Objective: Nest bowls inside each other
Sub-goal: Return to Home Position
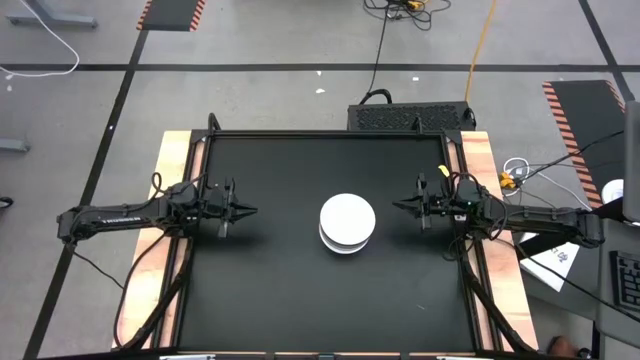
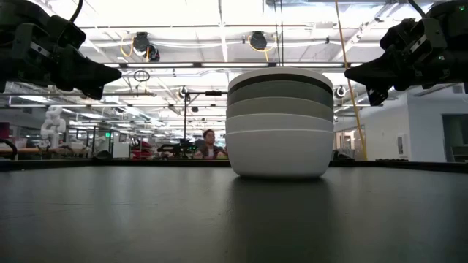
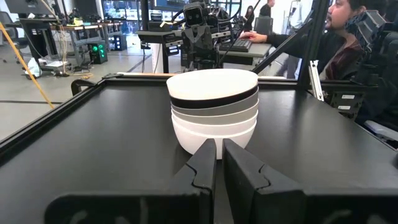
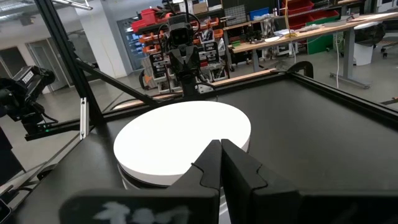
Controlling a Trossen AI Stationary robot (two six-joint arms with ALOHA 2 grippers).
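The bowls (image 1: 347, 223) stand nested in one stack near the middle of the black table, resting on the bottom white bowl's base. In the low view the stack (image 2: 278, 123) shows white rims with a grey and a black one between. The left wrist view shows the stack (image 3: 213, 109) ahead of my fingers, the right wrist view looks down on its white top (image 4: 181, 142). My left gripper (image 1: 250, 211) hovers shut to the stack's left, raised off the table (image 2: 115, 73). My right gripper (image 1: 397, 206) hovers shut to its right (image 2: 349, 73).
The table (image 1: 270, 300) has raised rails along its edges, with bare black surface all around the stack. People sit at desks beyond the table (image 3: 348, 43). Cables and a grey box (image 1: 410, 116) lie past the far edge.
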